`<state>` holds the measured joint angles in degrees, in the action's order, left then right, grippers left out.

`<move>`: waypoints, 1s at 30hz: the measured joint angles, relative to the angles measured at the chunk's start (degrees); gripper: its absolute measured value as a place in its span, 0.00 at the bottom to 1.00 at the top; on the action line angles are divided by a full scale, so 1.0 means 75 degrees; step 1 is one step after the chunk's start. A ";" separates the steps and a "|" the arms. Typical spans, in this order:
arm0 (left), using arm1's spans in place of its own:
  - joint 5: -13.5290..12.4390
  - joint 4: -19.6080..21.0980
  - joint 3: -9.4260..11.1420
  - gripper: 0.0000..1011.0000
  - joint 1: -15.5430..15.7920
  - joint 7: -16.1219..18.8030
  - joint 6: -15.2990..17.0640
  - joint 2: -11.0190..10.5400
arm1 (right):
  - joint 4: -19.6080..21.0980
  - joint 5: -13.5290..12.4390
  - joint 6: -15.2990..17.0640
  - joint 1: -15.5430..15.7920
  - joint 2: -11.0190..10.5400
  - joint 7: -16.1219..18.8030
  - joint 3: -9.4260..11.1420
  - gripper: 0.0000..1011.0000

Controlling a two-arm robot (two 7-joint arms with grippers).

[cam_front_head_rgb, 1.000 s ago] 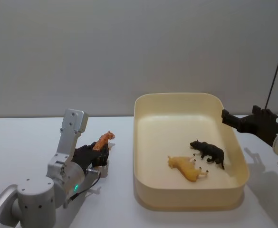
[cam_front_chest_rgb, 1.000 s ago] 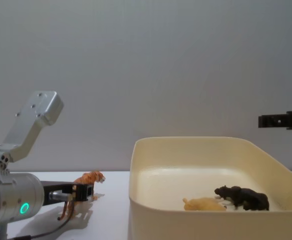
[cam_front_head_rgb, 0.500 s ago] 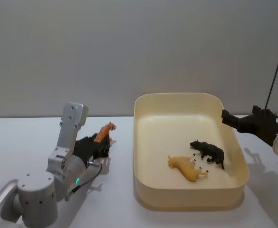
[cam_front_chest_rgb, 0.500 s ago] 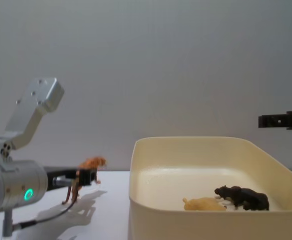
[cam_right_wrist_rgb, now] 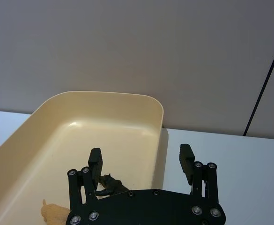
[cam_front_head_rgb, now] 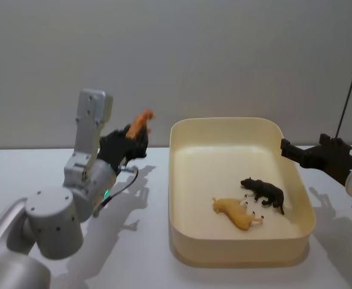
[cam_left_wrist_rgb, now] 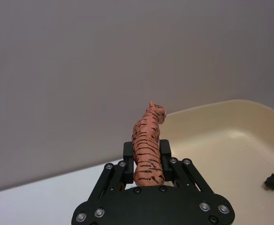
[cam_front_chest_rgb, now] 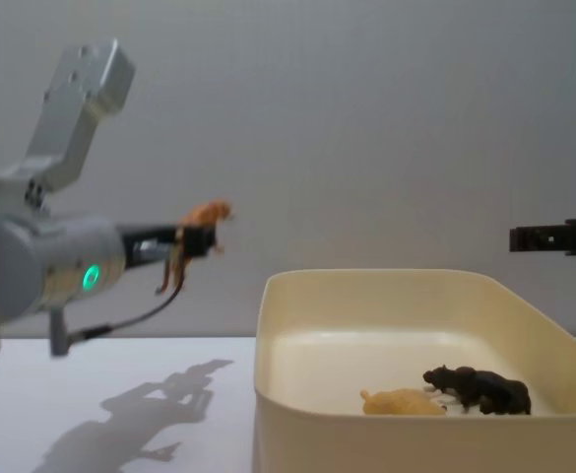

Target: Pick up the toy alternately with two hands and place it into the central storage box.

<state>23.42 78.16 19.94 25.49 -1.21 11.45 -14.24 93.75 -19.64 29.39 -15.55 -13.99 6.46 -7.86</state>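
The left black two-fingered gripper (cam_front_head_rgb: 132, 139), on its thick silver-grey cylindrical arm (cam_front_chest_rgb: 41, 271) with a green ring light, is raised well above the white table (cam_front_head_rgb: 19, 174) to the left of the large cream-coloured plastic rectangular storage box (cam_front_head_rgb: 188, 253), and its fingers (cam_left_wrist_rgb: 128, 151) are pinching the body of a small orange toy tiger with black stripes (cam_left_wrist_rgb: 147, 145). In the chest view the tiger (cam_front_chest_rgb: 194, 241) hangs in the air higher than the box's rim (cam_front_chest_rgb: 386, 278), with its head towards the box and its legs dangling beneath, and the shadow of arm and toy lies on the table below. The tiger is outside the box, just left of the box's far left corner as the head view has it. Inside the box, on its floor, lie two more animals: a dark brown, almost black plastic toy animal (cam_front_head_rgb: 263, 192) near the right wall, and a yellow toy animal lying on its side (cam_front_head_rgb: 236, 214) just beside it, nearer the front wall. The right black two-fingered gripper (cam_front_head_rgb: 311, 153) hangs in the air by the right side of the box, near its far right corner, above the rim; in the right wrist view its fingers (cam_right_wrist_rgb: 95, 161) are spread wide apart and hold nothing.
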 joint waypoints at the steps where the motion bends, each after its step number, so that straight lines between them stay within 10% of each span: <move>1: -0.0001 0.0007 -0.0001 0.29 0.0039 -0.0031 -0.0013 0.0020 | 0.0000 0.0000 0.0000 0.0000 0.0000 0.0000 0.0000 0.99; 30: -0.0322 -0.1181 0.0374 0.29 0.1363 -0.1944 0.0361 0.0887 | 0.0000 0.0000 0.0000 0.0000 0.0000 0.0001 0.0000 0.99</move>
<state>21.01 69.31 22.75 35.72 -15.79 14.16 -7.59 93.75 -19.64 29.39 -15.56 -13.99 6.47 -7.86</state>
